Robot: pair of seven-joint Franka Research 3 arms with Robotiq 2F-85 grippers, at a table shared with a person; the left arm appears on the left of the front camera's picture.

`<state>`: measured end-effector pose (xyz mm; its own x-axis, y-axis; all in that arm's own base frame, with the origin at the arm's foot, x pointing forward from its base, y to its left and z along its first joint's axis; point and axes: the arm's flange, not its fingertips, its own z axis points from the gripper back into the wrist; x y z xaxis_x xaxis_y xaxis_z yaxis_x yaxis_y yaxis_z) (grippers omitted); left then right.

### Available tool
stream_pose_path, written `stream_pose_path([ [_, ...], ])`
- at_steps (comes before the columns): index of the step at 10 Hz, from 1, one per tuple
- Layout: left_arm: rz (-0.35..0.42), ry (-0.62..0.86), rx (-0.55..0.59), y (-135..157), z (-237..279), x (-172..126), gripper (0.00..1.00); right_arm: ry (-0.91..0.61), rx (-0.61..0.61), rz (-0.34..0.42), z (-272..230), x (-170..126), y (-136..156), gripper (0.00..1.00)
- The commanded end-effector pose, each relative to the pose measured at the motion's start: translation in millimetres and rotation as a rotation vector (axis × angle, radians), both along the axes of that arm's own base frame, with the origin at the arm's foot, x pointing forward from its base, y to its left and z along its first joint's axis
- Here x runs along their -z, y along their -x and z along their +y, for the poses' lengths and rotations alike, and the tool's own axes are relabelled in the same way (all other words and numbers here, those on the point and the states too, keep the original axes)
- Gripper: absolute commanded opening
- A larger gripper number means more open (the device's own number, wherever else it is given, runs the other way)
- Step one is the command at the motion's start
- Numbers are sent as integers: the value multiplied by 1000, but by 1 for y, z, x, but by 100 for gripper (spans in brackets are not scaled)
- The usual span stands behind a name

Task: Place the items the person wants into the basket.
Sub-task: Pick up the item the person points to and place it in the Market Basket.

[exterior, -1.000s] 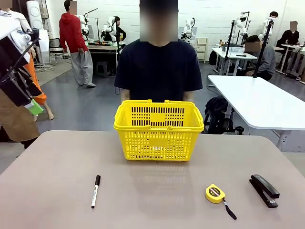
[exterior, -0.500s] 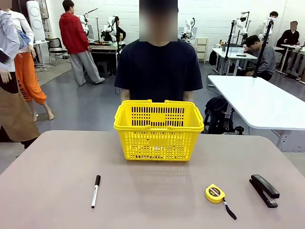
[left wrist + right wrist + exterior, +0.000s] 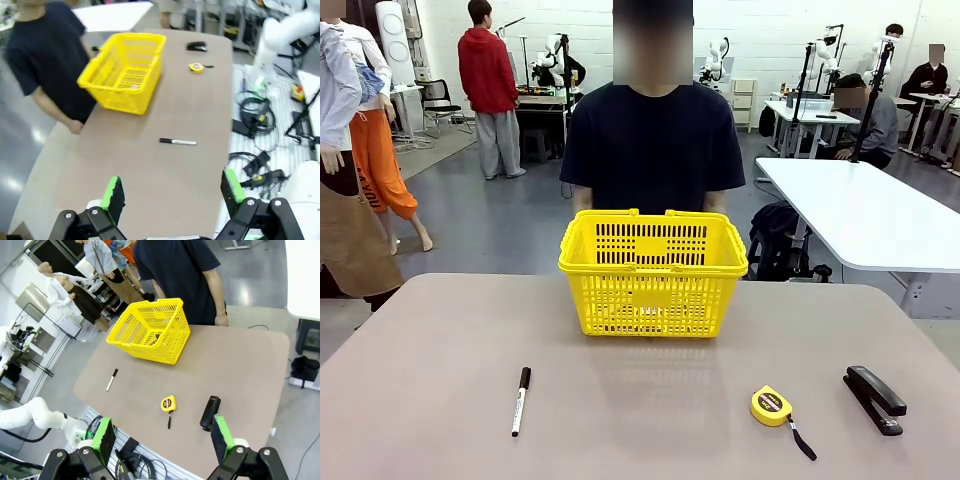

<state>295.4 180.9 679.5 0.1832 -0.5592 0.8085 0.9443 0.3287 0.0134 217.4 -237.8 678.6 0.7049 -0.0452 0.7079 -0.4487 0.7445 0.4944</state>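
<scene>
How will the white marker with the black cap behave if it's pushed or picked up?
The slim white marker with black cap lies flat on the tan table, so a nudge would probably roll it. Thin and straight, it looks rigid and light.

Yellow slotted basket (image 3: 653, 300), white black-capped marker (image 3: 520, 402), black stapler (image 3: 874, 398).

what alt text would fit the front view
A yellow basket stands at the far middle of a table, a person in a navy T-shirt behind it. Nearer lie a marker at left, a tape measure and stapler at right.
</scene>
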Motion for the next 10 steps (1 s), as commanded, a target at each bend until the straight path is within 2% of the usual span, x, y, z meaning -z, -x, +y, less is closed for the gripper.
stream_pose_path([
  [1,-67,40,-69,1,6,8,100,-14,-11,-15,2,-1,-1,100],
  [3,-90,47,-116,3,18,10,100,-14,-11,-15,2,-1,-1,100],
  [5,-62,63,-150,4,21,13,100,-14,-11,-15,2,-1,-1,100],
  [6,-57,50,-120,6,29,7,100,-14,-11,-15,2,-1,-1,100],
  [10,-57,50,-120,6,29,7,100,-14,-11,-15,2,-1,-1,100],
])
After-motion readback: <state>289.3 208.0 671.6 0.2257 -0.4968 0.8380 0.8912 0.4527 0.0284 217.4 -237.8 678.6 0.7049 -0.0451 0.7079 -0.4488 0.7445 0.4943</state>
